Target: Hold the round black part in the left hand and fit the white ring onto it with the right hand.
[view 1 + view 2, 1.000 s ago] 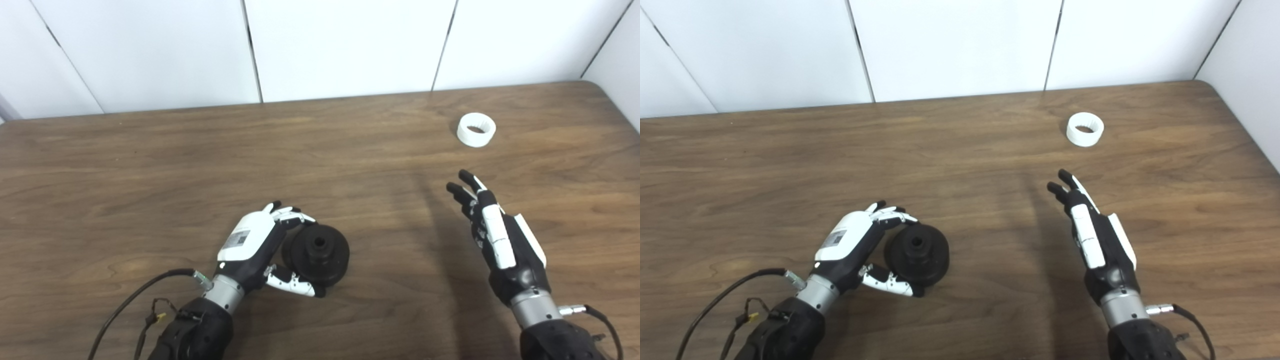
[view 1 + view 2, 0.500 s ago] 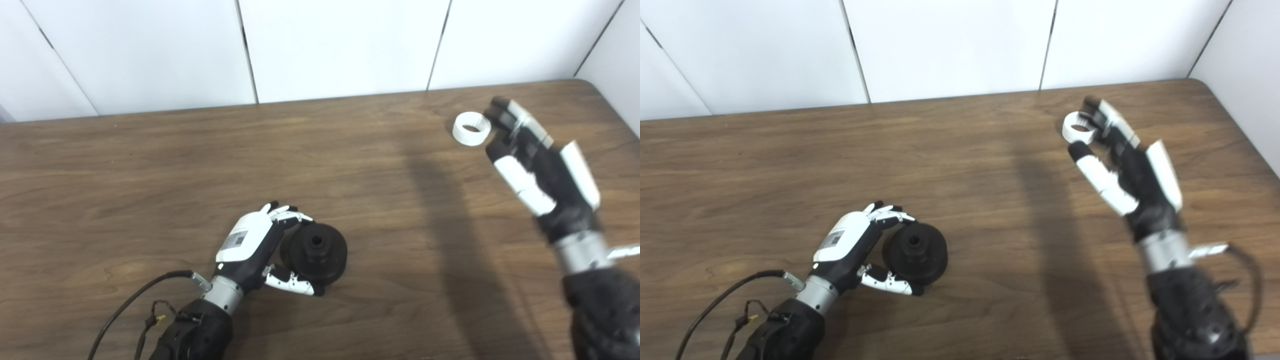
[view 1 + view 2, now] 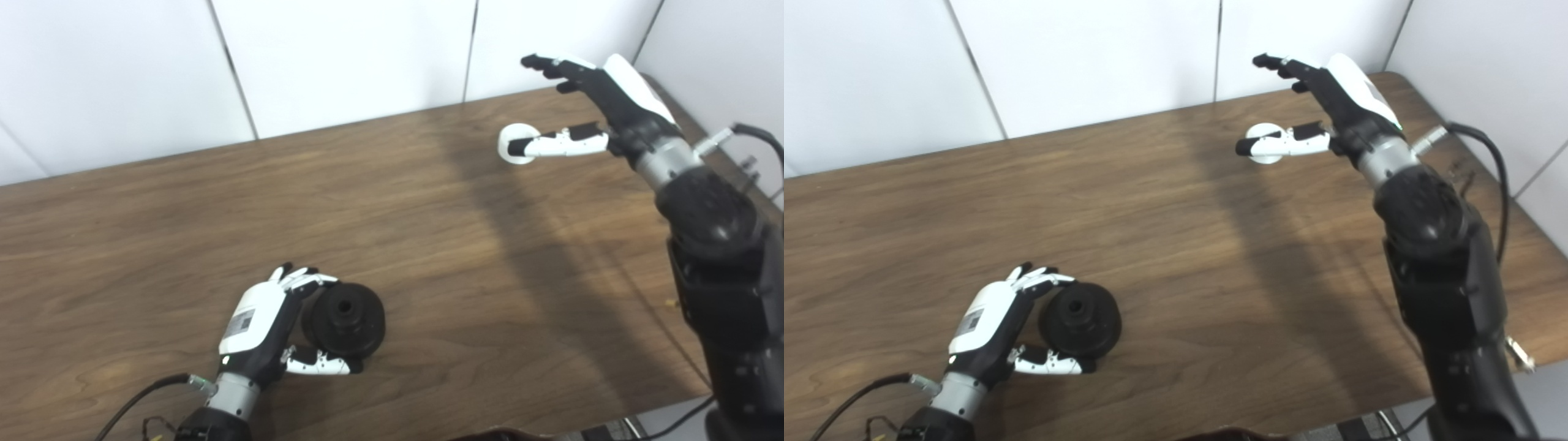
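1. The left hand [image 3: 260, 327] lies low at the near side of the bench [image 3: 184, 214], curled round the round black part [image 3: 346, 318]: fingers at its far rim, thumb along its near rim. This looks like a steadying grip that keeps the part's centre hole facing up for the ring; the part seems to rest on the bench, not raised
2. The right hand [image 3: 603, 101] is reached out to the far right corner, spread wide and holding nothing. Its fingers are stretched above the white ring [image 3: 513, 136] and its thumb lies across the ring's near side, so I judge it is framing the ring for a pinch that is not yet closed
3. The two task things are well apart, black part near and left, ring far and right, so the fit itself is not begun
4. Hard to make out: the thumb covers a good part of the ring, and I cannot tell whether it touches the ring or hovers over it. The underside of the black part and the left palm's contact with it are hidden
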Controlling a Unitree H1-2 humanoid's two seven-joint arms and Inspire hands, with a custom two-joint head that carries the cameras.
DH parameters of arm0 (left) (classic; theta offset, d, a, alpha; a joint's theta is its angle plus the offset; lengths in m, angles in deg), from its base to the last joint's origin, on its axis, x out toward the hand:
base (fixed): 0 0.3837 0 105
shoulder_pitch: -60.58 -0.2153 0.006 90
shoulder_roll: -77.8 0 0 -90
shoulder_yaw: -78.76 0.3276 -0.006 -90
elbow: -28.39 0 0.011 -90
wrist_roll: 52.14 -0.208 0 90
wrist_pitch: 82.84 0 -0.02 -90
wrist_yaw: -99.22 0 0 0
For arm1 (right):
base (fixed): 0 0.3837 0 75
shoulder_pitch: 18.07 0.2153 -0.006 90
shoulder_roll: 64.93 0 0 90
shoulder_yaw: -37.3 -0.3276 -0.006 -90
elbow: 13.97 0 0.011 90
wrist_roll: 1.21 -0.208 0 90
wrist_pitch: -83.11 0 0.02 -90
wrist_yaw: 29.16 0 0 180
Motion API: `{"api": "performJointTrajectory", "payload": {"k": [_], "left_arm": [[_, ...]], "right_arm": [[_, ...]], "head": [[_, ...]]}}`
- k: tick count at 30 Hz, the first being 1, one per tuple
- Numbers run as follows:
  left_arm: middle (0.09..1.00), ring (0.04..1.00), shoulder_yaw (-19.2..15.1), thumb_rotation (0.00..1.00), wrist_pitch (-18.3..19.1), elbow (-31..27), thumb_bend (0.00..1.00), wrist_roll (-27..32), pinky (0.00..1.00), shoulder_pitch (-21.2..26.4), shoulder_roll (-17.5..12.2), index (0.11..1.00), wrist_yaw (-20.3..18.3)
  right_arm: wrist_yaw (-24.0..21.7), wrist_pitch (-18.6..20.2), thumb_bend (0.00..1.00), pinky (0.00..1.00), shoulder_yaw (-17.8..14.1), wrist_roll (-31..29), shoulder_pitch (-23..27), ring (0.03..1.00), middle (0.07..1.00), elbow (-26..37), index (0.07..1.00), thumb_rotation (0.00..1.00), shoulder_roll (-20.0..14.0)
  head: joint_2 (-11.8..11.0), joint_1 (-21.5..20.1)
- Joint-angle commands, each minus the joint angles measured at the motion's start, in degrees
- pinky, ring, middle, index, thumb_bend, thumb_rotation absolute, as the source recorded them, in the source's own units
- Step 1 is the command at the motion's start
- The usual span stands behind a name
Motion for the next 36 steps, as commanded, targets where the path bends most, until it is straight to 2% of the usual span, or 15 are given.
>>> {"api": "performJointTrajectory", "payload": {"k": [1,8,13,19,31,36], "left_arm": [[0.768,0.869,-0.37,0.05,-0.10,-0.84,0.52,-0.51,1.00,-0.28,-1.08,0.483,-0.23],[0.763,0.852,-0.55,0.05,-2.54,0.38,0.52,0.20,1.00,-1.19,-1.14,0.483,1.52],[0.765,0.851,-0.23,0.05,-3.14,1.35,0.52,-0.56,1.00,-1.93,-0.85,0.484,2.36],[0.757,0.843,0.06,0.05,-4.27,3.24,0.52,-1.06,1.00,-2.04,-0.50,0.484,4.33],[0.767,0.851,0.07,0.05,-5.58,4.42,0.52,-1.14,1.00,-2.33,-0.62,0.484,5.85],[0.770,0.854,0.03,0.05,-5.79,4.48,0.52,-0.78,1.00,-2.52,-0.67,0.484,5.95]], "right_arm": [[-0.26,-0.27,0.86,0.83,-0.62,2.04,3.39,0.879,0.867,-1.12,0.815,0.34,-1.45],[-0.71,-0.32,0.88,0.81,0.79,3.54,7.03,0.863,0.855,-8.48,0.806,0.30,-4.12],[0.87,-0.79,0.89,0.84,3.94,4.09,8.32,0.872,0.849,-14.08,0.814,0.29,-6.34],[2.81,-1.34,0.89,0.84,6.89,3.63,10.19,0.869,0.853,-20.20,0.828,0.25,-7.36],[2.99,-0.32,0.95,0.81,13.72,6.40,16.39,0.868,0.875,-31.68,0.850,0.32,-7.64],[2.64,-0.27,0.95,0.73,15.12,8.22,18.13,0.834,0.859,-34.39,0.846,0.29,-6.36]], "head": [[-0.81,-0.49],[-3.46,-0.16],[-6.51,1.98],[-8.37,2.02],[-8.92,1.92],[-8.94,1.60]]}}
